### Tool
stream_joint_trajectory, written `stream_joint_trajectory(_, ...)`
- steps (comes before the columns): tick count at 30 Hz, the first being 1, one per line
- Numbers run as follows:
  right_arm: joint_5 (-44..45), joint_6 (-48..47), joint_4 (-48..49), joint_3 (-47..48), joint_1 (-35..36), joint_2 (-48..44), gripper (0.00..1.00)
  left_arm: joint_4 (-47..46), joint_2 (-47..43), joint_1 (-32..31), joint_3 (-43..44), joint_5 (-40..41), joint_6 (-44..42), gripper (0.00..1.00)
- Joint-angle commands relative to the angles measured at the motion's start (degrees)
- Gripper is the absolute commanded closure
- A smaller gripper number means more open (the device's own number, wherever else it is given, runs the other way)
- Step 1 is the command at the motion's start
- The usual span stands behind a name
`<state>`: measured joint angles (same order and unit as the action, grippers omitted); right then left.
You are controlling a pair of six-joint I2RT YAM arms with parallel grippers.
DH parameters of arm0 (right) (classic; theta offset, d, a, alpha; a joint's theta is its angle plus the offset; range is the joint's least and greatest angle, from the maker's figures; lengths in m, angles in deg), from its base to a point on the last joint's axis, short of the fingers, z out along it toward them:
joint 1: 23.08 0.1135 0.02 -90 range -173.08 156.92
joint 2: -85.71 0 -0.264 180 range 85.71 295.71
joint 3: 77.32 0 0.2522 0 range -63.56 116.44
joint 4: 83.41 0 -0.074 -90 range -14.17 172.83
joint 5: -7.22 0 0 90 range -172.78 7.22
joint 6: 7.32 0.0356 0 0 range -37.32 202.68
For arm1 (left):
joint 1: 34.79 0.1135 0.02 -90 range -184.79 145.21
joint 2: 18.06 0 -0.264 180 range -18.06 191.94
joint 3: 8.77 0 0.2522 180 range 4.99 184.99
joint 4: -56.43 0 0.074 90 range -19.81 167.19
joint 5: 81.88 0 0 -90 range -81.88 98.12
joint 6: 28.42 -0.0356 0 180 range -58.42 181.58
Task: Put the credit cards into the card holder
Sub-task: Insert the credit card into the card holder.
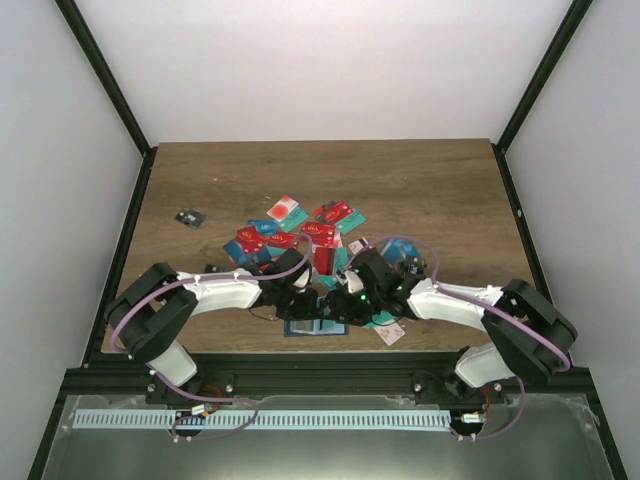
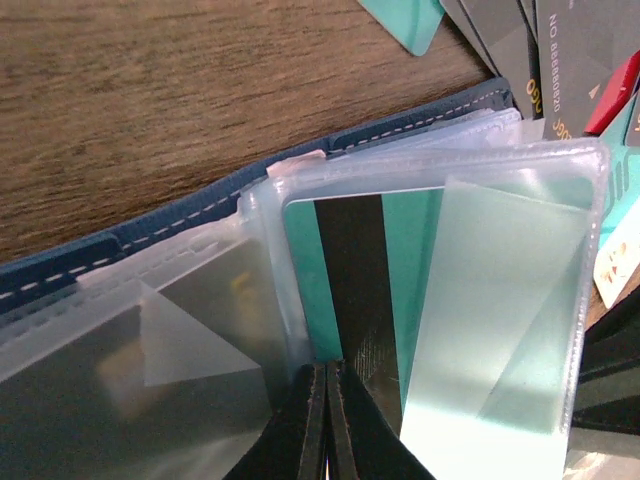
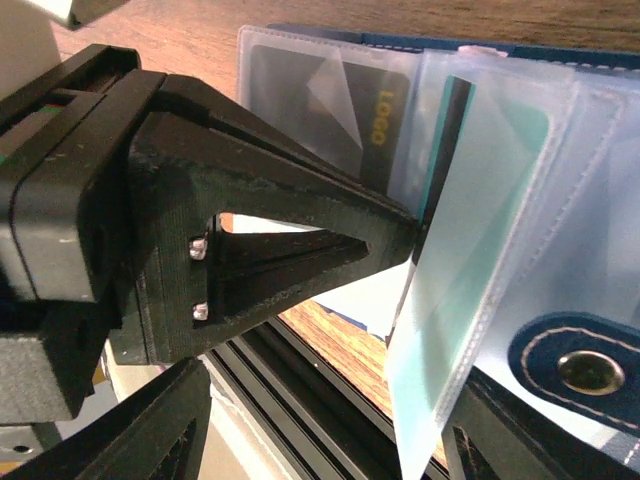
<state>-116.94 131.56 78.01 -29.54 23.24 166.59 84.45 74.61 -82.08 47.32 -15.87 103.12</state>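
1. Wooden counter (image 1: 420, 190). The dark navy-blue folding card holder (image 1: 302, 329) lies open at the middle of the near edge, with both arms converging over it.
2. The left end effector (image 2: 326, 410) has its fingers together, clamped on the edge of a clear plastic sleeve (image 2: 500, 300) that fans up from the card holder.
3. Inside that sleeve is a teal plastic credit card with a dark stripe (image 2: 410, 240). A neighbouring sleeve holds a dark card.
4. The right end effector (image 3: 335, 385) has its fingers well apart. The lower corner of the lifted sleeve hangs between them, touching neither.
5. A navy strap with a metal snap button (image 3: 588, 370) lies just beside the right finger.
6. Loose red, teal and blue credit cards (image 1: 320, 232) are scattered mid-counter, just beyond the end effectors.
7. A small black square chip (image 1: 189, 218) lies alone toward the left edge.
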Motion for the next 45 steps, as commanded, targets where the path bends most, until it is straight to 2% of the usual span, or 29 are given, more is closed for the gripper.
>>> stream_joint_trajectory(1, -1.50, -0.77, 1.99, 0.60, 0.61, 0.00, 0.36, 1.40, 0.81, -0.34, 1.12, 1.92, -0.37, 0.96)
stream_joint_trajectory(8, 4.98, -2.84, -8.36, 4.93, 1.40, -1.61, 0.36, 1.55, 0.81, -0.29, 1.18, 2.05, -0.42, 0.96)
stream_joint_trajectory(18, 6.74, -3.74, -10.86, 7.10, 1.92, -2.18, 0.36, 1.29, 1.27, -0.30, 1.35, 2.00, -0.41, 0.96)
stream_joint_trajectory(34, 1.30, -2.83, -2.53, 5.51, 2.23, 2.46, 0.36, 0.45, -0.15, -0.29, 1.02, 1.76, 0.51, 0.96)
stream_joint_trajectory(45, 2.48, -2.60, -3.43, 6.89, 2.26, 5.17, 0.36, 0.72, -4.86, -0.23, 0.01, 1.88, 2.21, 0.96)
